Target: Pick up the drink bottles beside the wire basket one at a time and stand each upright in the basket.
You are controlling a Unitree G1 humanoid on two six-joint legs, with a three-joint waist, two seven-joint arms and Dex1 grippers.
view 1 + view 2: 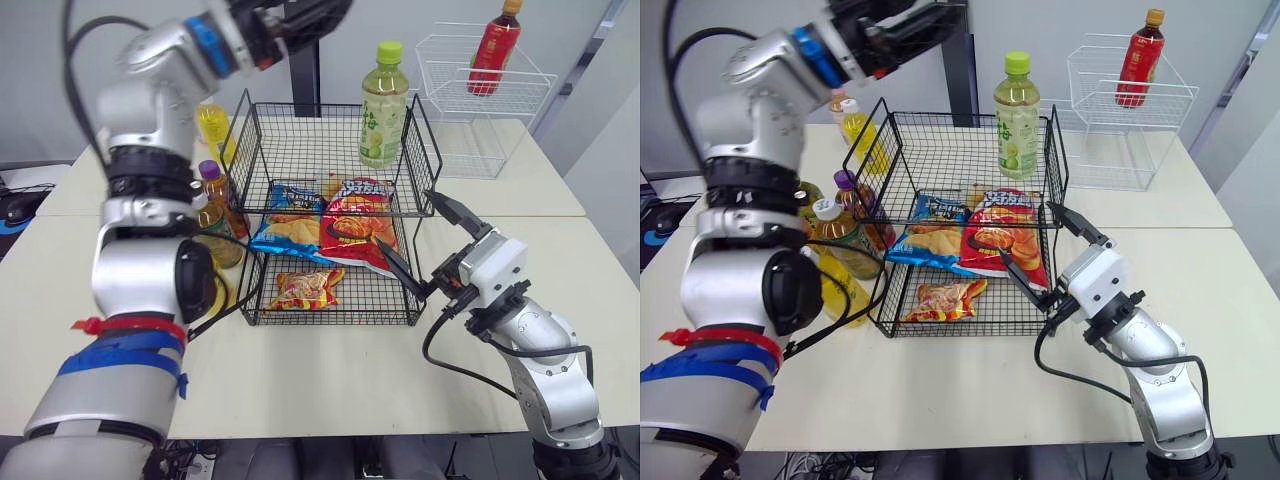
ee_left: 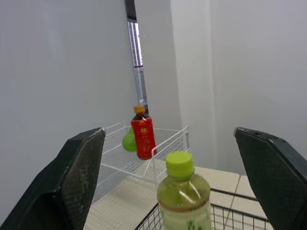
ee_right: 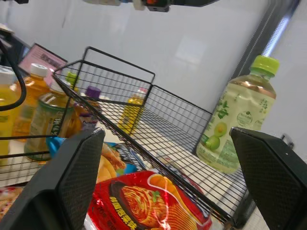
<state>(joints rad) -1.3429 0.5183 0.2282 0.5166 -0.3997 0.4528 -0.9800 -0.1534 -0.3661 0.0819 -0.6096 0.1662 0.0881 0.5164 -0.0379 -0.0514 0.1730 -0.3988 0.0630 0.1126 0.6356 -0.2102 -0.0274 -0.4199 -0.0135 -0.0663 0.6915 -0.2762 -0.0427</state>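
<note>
One green bottle (image 1: 383,105) stands upright in the basket (image 1: 300,150), upper centre of the frame. Several bottles (image 1: 840,235) wait on the tabletop (image 1: 330,370) at centre left, so most work remains. The left gripper (image 2: 168,132) and the right gripper (image 1: 404,218) are both spread wide and empty.

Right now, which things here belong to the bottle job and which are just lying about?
Job: black wire basket; green-capped bottle standing in it; bottles beside it.
Lying about: snack bags; white wire basket; red bottle in it.
</note>
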